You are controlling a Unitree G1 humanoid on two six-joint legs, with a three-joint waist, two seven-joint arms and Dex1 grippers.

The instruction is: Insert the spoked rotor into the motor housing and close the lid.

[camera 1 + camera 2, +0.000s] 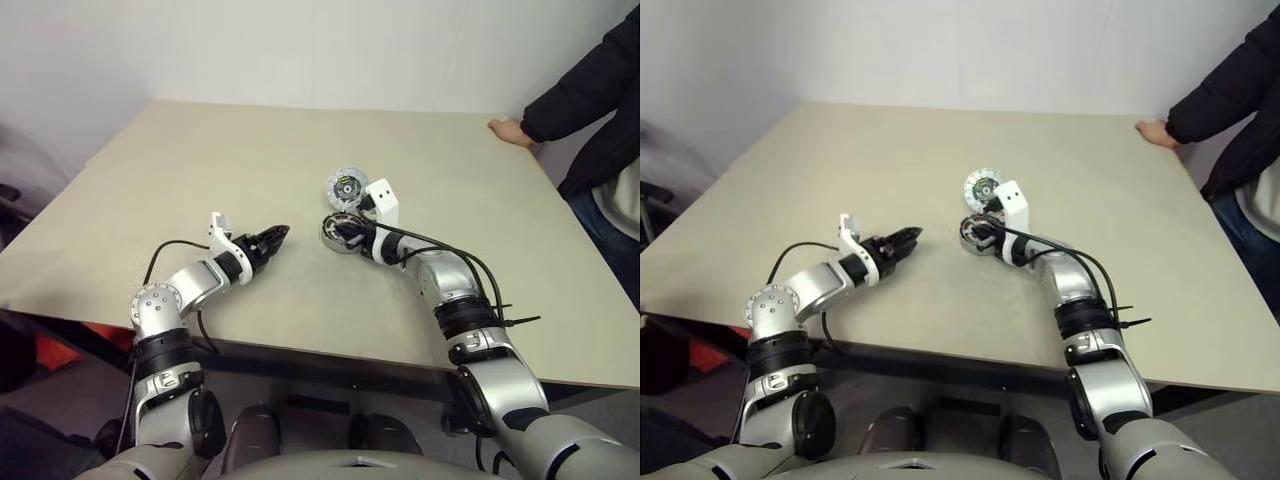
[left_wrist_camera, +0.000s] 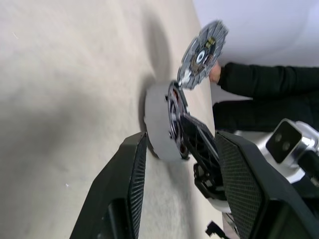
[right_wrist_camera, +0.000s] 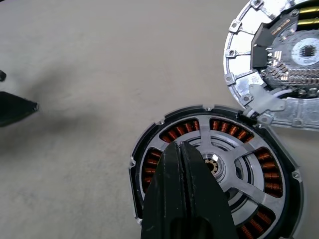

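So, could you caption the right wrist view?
Shut right gripper above spoked rotor seated in motor housing; lid open alongside.

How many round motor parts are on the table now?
3. The motor housing sits near the table's middle, the spoked rotor lies inside it, and the lid rests just beyond, touching its rim. Nothing else round shows.

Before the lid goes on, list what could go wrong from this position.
1. The shut right gripper hangs over the silver spoked rotor already inside the round copper-wound motor housing; pressing off-centre could tilt the rotor.
2. The flat silver-white ribbed lid leans against the housing's rim, apparently joined by a small tab; swinging it carelessly could shift the housing.
3. The open left gripper holds nothing, so the housing may slide on the beige table.
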